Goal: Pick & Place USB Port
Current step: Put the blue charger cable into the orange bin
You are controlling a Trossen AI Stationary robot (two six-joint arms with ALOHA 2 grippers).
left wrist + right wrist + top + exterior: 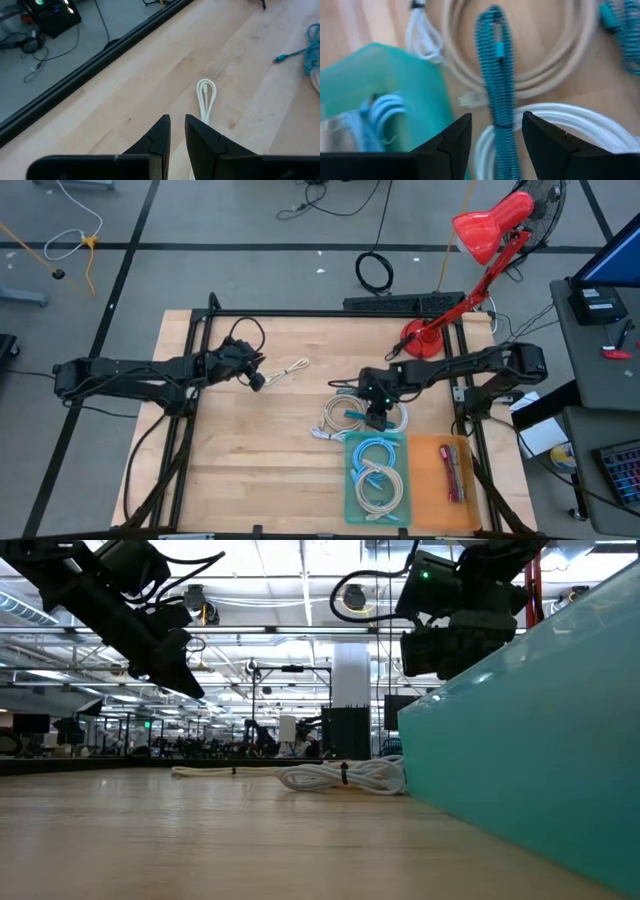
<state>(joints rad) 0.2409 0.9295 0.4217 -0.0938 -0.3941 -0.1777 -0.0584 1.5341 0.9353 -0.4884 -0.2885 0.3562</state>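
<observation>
A pile of coiled cables (350, 412) lies mid-table: a teal braided cable (499, 85), a beige one (555, 80) and a white one (570, 120). My right gripper (495, 122) hangs open above this pile (345, 777), with the teal cable showing between its fingers but well below them. It (376, 418) is just beyond the teal tray (350, 480). A thin white cable (206, 95) lies on the wood at the far left. My left gripper (177, 120) hovers partly open beside it (290, 370), raised off the table (185, 685).
The teal tray (540, 720) holds coiled blue and white cables (378, 475). An orange tray (440, 500) with a red item stands to its right. A red desk lamp (470, 270) stands at the far right corner. Bare wood lies at the near left.
</observation>
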